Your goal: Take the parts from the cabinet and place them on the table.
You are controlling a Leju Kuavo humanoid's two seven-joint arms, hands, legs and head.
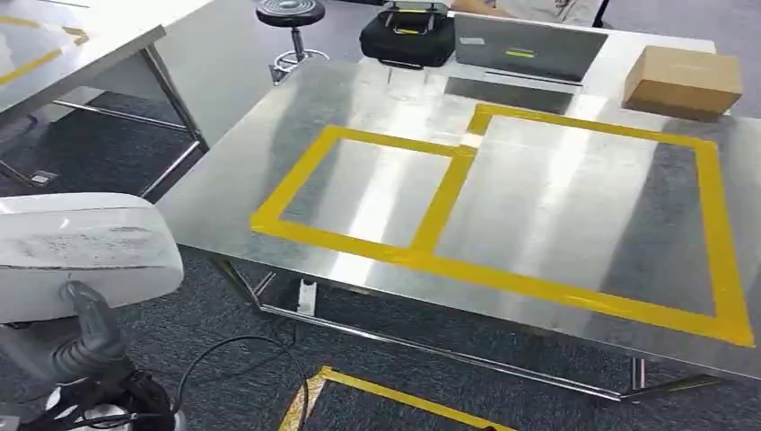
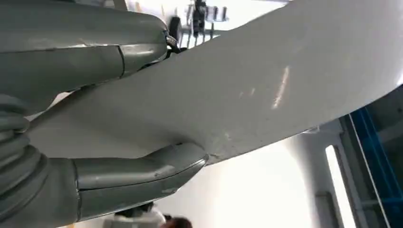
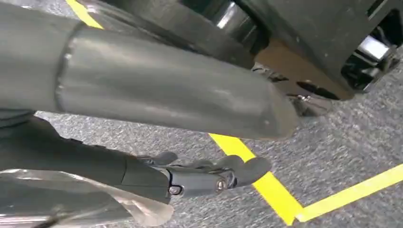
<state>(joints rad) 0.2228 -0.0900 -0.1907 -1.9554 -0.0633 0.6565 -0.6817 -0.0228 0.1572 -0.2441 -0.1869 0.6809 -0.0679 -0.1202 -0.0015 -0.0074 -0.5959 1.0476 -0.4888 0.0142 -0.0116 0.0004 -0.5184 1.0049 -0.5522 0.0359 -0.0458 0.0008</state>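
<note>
At eight o'clock of the taped steel table (image 1: 538,206), the left hand (image 2: 95,118) grips a white curved plastic part (image 1: 81,247).
The right hand (image 3: 204,175) hangs over grey carpet (image 3: 342,156), fingers loosely curled; it holds nothing.

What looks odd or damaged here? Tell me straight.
The white part held by the left robot hand has grey scuff marks across its face. Nothing else stands out.

Table (image 1: 556,206): bare metal, glossy, streaked reflections. Yellow tape (image 1: 446,193): smooth. Box (image 1: 684,81): matt cardboard. Floor (image 1: 90,153): rough dark carpet. White part (image 2: 266,85): smooth, scuffed plastic.
</note>
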